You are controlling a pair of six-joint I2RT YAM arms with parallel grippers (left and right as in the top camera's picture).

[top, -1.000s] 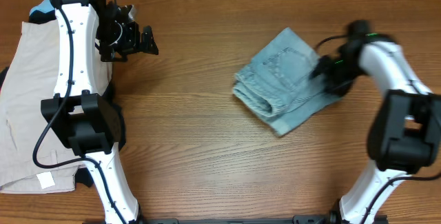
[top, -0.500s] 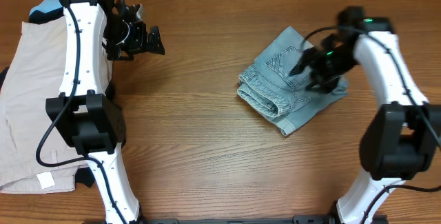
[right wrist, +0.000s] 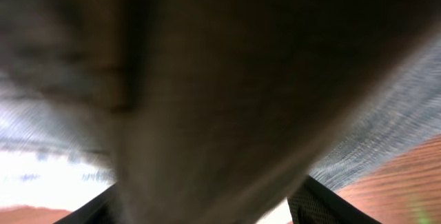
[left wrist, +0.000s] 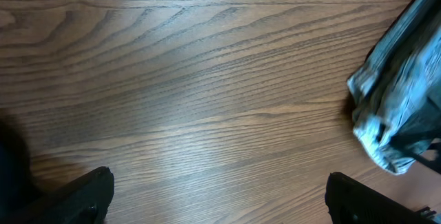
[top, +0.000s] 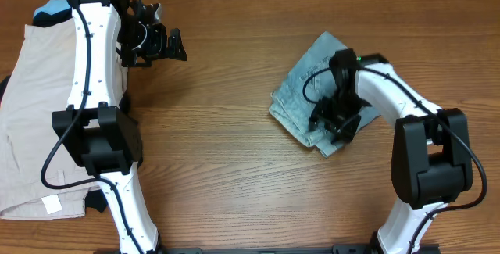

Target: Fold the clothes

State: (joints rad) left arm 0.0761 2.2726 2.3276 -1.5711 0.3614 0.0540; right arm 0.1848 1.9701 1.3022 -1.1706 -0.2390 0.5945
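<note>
The light blue denim shorts [top: 308,78] lie folded into a compact bundle on the wooden table, right of centre. My right gripper [top: 330,125] is down on the bundle's front edge. In the right wrist view its fingers [right wrist: 213,207] stand wide apart, with blurred cloth filling the frame and denim weave [right wrist: 386,127] at the right. My left gripper [top: 173,45] is open and empty over bare wood at the back left, well away from the shorts. The shorts' folded edge shows at the right of the left wrist view [left wrist: 400,100], beyond the open fingers [left wrist: 217,196].
Larger beige shorts [top: 31,113] lie spread at the far left edge, under the left arm's base. A bit of blue and black cloth [top: 48,8] peeks out at the back left corner. The table's back edge runs along the top.
My right gripper has swung from the shorts' right side across the top to their front left edge. The left arm has barely moved.
</note>
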